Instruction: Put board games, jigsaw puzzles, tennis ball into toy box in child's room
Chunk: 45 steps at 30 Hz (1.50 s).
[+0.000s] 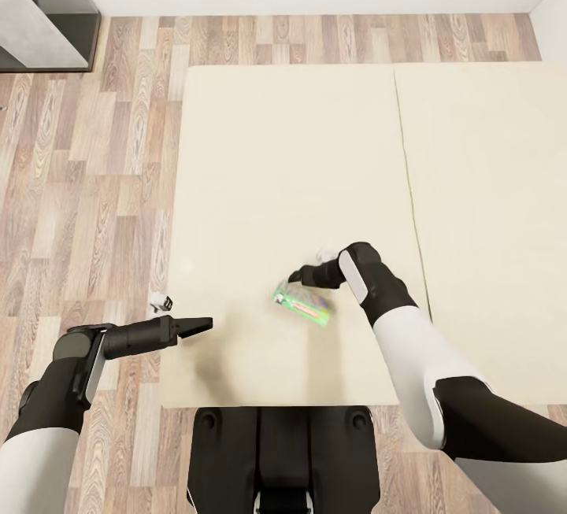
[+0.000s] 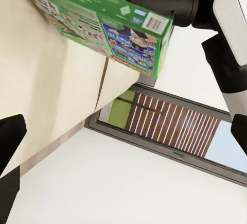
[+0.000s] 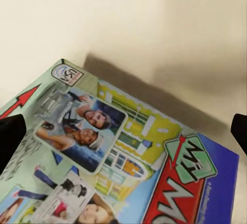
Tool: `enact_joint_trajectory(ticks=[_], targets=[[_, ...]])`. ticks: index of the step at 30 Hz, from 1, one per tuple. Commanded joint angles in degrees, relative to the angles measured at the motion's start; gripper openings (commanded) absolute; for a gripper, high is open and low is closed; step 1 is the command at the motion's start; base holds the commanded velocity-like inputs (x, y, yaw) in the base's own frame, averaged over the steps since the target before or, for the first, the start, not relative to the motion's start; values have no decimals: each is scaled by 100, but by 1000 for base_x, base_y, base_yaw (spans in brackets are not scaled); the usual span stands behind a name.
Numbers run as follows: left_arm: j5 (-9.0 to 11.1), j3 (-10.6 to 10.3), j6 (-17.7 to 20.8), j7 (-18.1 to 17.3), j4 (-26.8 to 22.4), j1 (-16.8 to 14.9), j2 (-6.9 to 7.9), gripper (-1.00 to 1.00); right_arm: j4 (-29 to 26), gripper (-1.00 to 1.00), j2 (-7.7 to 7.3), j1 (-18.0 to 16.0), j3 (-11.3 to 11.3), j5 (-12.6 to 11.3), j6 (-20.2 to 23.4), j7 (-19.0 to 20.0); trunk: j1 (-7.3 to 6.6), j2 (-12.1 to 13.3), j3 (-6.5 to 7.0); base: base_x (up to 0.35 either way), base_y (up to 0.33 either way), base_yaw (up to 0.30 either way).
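Observation:
One board game (image 1: 303, 303), a flat green box with cartoon print and red lettering, is held tilted up off the cream bed (image 1: 276, 144) near its front edge. My right gripper (image 1: 303, 274) holds it, fingers wide apart. In the right wrist view the box cover (image 3: 118, 157) spans the gap between the two fingertips (image 3: 10, 136). My left gripper (image 1: 197, 325) is open over the bed's left edge, a hand's width left of the box. From the left wrist I see the box's green side (image 2: 103, 23) and the right arm (image 2: 226, 28) behind it. The toy box, jigsaw puzzles and tennis ball are out of view.
Wood-plank floor (image 1: 94, 183) runs along the bed's left side and behind it, up to a white wall. A grey-topped piece of furniture (image 1: 39, 26) stands at the far left corner. The mattress seam (image 1: 405, 183) runs front to back. A window (image 2: 170, 126) shows beyond the bed.

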Motion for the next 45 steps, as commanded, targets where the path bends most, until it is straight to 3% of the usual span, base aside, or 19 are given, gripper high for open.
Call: enact_joint_trajectory(ticks=[1,34,45], targets=[[-42,6,60,-42,-5,-1,-1,100,6,100,0,-2,3,-16,27,-6,3,-9,-6,0,0,0],[-50,-1,52,-42,-5,-1,-2,100,161,100,0,4,28,-60,207,24,3,-9,-6,0,0,0],[-44,5,51,-42,-5,-3,-1,100,568,100,0,20,21,-65,96,54,3,-9,-6,0,0,0]])
